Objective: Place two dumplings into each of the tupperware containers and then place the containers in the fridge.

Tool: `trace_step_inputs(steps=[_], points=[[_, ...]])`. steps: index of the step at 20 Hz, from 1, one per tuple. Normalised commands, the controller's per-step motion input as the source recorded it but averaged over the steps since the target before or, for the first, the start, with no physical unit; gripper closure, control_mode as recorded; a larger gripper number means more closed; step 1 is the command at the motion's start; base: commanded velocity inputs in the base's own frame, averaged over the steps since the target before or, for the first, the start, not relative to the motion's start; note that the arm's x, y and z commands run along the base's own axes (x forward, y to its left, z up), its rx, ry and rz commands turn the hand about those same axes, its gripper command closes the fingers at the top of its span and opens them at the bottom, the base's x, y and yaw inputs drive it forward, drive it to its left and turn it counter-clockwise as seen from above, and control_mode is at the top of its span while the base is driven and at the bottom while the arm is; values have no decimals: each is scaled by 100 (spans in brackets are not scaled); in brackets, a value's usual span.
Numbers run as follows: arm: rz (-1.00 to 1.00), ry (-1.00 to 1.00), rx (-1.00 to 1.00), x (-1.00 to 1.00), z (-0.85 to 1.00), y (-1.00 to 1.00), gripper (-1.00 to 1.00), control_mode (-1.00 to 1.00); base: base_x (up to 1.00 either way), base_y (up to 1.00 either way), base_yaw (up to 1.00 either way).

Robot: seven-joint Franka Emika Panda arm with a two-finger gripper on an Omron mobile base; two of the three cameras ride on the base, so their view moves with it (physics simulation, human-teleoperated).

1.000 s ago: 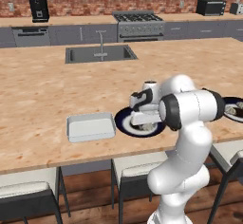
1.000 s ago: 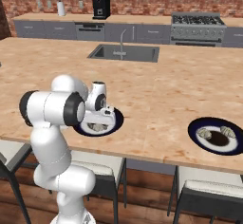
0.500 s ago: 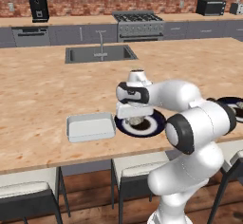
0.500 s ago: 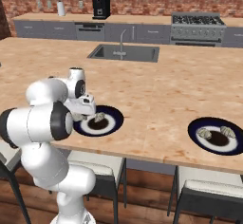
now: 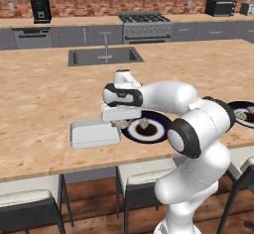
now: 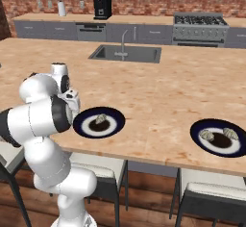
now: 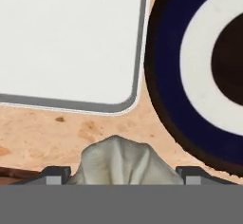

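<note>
I had my gripper [image 7: 122, 168] pinching a dumpling [image 7: 124, 161], jaws wide around it, one tip showing each side of the lump in the hand view. It hung over bare counter [image 5: 44, 104] in the gap betw. the whitish tupperware [image 5: 94, 133] and the blue plate [image 5: 147, 128], near the counter's front edge, not yet above the tray.

One more dumpling [image 5: 144, 124] sat on that plate; two others [image 6: 206, 135] lay on a 2nd plate [image 6: 219, 137] well apart, toward the right end of the front edge. Tray looked empty inside, so I judged the task barely begun.

Risks as I saw them: grip sat on a soft, lumpy thing w/ jaws that wide, so it could slip mid-carry. If I let go here it would land on wood, not in the tray. Coming in low, I could clip the tray rim [image 7: 140, 52] and shove it toward the edge.
</note>
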Motion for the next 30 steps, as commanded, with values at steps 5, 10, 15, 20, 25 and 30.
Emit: trace_step_inputs(steps=[5, 10, 15, 20, 25, 30], points=[[0, -1, 0, 44, -14, 38, 100, -100, 0, 0, 0], [0, -2, 0, 26, -44, 26, 100, -100, 0, 0, 0], [0, -3, 0, 31, -48, 21, 100, -100, 0, 0, 0], [0, -1, 0, 25, -28, 0, 100, -100, 0, 0, 0], [0, 0, 0, 15, -20, 0, 100, -100, 0, 0, 0], [0, 0, 0, 5, -2, 0, -100, -100, 0, 0, 0]])
